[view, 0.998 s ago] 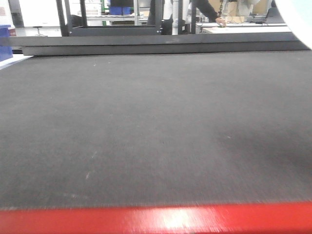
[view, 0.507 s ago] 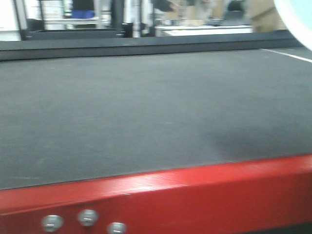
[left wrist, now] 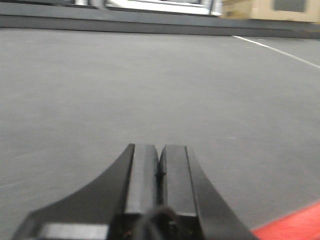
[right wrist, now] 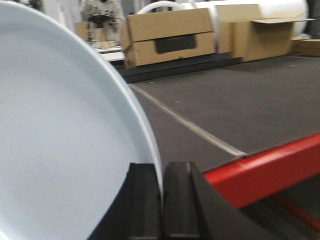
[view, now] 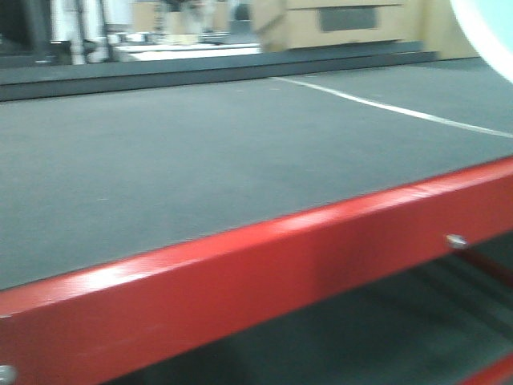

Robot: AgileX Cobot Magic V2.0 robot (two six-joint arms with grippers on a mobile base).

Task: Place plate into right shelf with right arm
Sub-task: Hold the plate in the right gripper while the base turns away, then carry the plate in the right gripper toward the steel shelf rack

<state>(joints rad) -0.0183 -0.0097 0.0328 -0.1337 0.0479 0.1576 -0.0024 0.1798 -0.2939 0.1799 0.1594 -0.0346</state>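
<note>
My right gripper (right wrist: pixel 161 172) is shut on the rim of a pale blue-white plate (right wrist: pixel 55 145), held on edge and filling the left of the right wrist view. The plate's edge also shows at the top right corner of the front view (view: pixel 489 32). The shelf has a dark grey felt deck (view: pixel 200 152) with a red front beam (view: pixel 264 273), also in the right wrist view (right wrist: pixel 265 170). A lower level shows under the beam (view: pixel 361 337). My left gripper (left wrist: pixel 159 155) is shut and empty, low over the felt deck (left wrist: pixel 150 75).
A white line (view: pixel 385 106) crosses the deck at the right. Cardboard boxes (right wrist: pixel 170 36) and a large white roll (right wrist: pixel 260 7) stand beyond the deck's far edge. A bolt (view: pixel 455 240) sits in the red beam.
The front view has swung to the right: the red beam now runs diagonally, the white line and cardboard boxes have come into view, and the lower shelf level shows beneath the beam.
</note>
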